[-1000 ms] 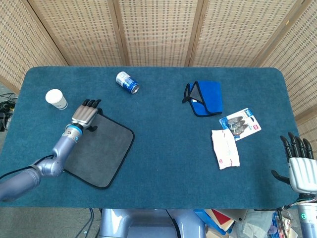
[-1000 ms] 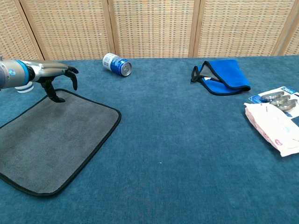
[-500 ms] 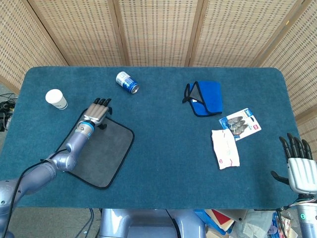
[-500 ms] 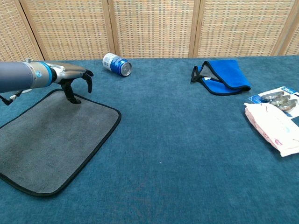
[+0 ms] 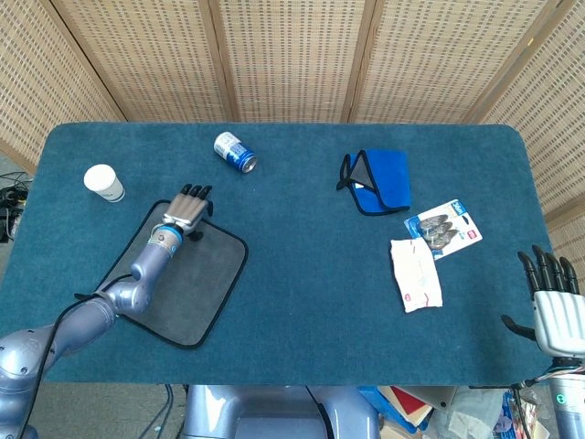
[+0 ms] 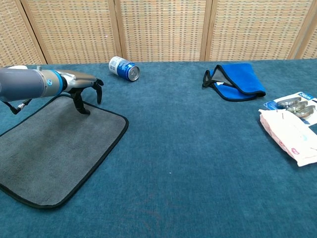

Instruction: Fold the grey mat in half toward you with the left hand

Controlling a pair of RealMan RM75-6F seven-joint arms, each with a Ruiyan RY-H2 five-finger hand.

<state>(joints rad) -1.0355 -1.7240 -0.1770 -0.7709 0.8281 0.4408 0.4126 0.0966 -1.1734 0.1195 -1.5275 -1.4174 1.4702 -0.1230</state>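
The grey mat (image 5: 187, 282) (image 6: 54, 146) with a black edge lies flat on the left of the blue table, one corner pointing toward me. My left hand (image 5: 187, 210) (image 6: 81, 87) hovers palm-down over the mat's far edge, its fingers apart and pointing away, the thumb pointing down at the mat. It holds nothing. My right hand (image 5: 551, 302) hovers open at the table's near right corner, fingers spread, and shows only in the head view.
A blue can (image 5: 235, 153) (image 6: 124, 68) lies on its side behind the mat. A white paper cup (image 5: 103, 183) stands at the far left. A folded blue cloth (image 5: 379, 180) (image 6: 237, 81), a blister pack (image 5: 443, 229) and a white packet (image 5: 416, 274) lie to the right.
My left hand has moved to the right along the mat's far edge, toward the middle of the table. The mat lies as before. The right hand has not moved.
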